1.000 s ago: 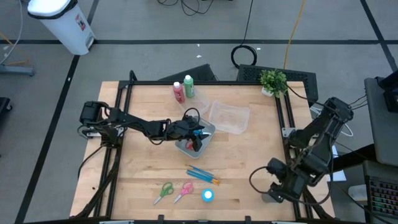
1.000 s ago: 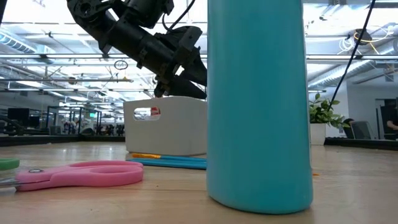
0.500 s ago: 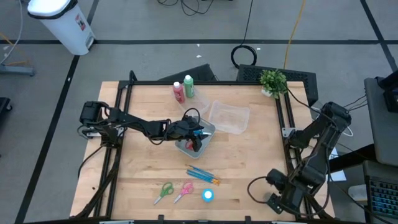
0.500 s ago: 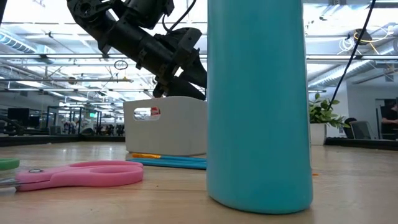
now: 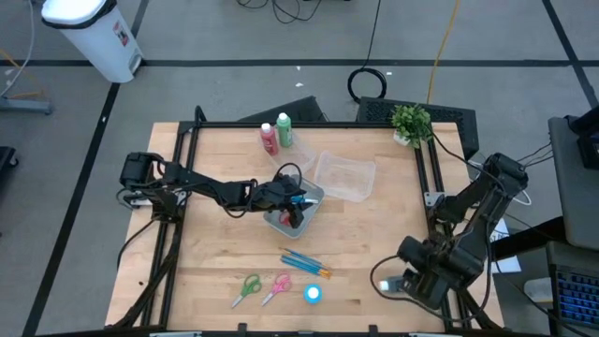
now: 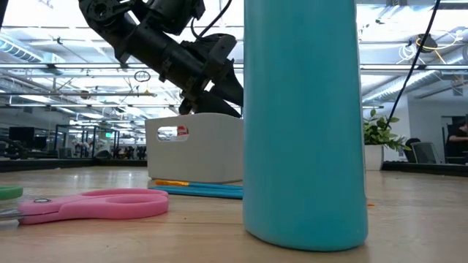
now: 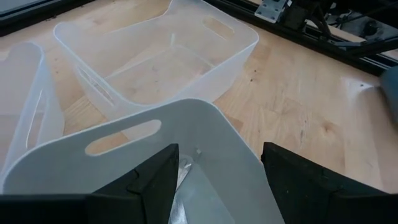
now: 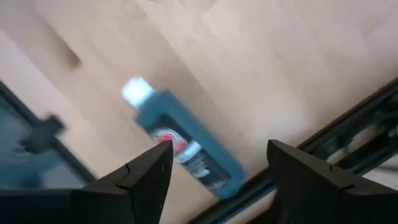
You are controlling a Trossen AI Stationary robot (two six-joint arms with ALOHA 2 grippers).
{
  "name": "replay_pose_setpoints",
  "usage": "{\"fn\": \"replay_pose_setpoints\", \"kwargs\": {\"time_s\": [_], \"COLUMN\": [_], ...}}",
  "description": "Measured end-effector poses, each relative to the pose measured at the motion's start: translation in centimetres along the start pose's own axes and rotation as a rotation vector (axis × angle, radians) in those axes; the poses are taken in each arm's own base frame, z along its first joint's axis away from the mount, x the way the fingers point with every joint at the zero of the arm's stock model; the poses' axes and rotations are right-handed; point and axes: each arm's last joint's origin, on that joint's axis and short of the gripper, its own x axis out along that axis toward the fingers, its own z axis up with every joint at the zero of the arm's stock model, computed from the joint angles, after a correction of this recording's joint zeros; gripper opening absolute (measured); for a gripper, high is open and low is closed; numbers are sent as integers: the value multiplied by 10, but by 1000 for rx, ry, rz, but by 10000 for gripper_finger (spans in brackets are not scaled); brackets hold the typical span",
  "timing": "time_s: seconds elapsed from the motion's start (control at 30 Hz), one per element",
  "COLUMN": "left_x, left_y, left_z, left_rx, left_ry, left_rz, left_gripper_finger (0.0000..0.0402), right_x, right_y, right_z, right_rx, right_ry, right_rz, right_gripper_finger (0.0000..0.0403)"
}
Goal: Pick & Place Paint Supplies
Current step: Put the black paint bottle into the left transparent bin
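Scissors (image 5: 247,288) and the light blue bottle (image 5: 313,294) lie nearest you. Your left gripper (image 5: 298,208) sits spread over the tub (image 5: 314,196); your right gripper (image 8: 211,171) hangs open above a grey bottle (image 8: 180,148) by the table's edge.

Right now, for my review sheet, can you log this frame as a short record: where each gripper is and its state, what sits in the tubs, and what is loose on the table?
left gripper: open, over the nearer tub, which holds items I cannot identify
right gripper: open, at the table's near right corner, above a lying grey bottle
far tub: looks empty
other clear tub: red bottle, green bottle
front of table: blue brushes, green scissors, pink scissors, light blue bottle
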Motion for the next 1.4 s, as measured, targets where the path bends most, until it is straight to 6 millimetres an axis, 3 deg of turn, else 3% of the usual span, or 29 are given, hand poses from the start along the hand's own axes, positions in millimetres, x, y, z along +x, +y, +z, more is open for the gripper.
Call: {"fn": "replay_pose_setpoints", "kwargs": {"time_s": [0.27,0.4,0.77,0.93,1.1,1.2,1.4], "left_x": [0,0,0,0,0,0,0], "left_y": [1,1,1,1,1,1,-2], "left_z": [-3,-3,-3,-3,-3,-2,4], "left_rx": [6,6,-16,-13,-13,-15,13], "left_ry": [26,27,27,27,25,17,-33], "left_rz": [12,13,15,15,13,9,-36], "left_gripper_finger": [239,239,239,239,239,239,239], "right_x": [52,81,143,146,137,124,96], "right_y": [7,2,-22,-25,-26,-26,-22], "right_z": [-19,-24,-29,-29,-24,-16,5], "right_rx": [-335,-326,-268,-256,-249,-222,-343], "right_ry": [63,182,208,210,178,25,-461], "right_rz": [101,134,176,175,251,335,464], "right_gripper_finger": [251,251,251,240,183,155,155]}}
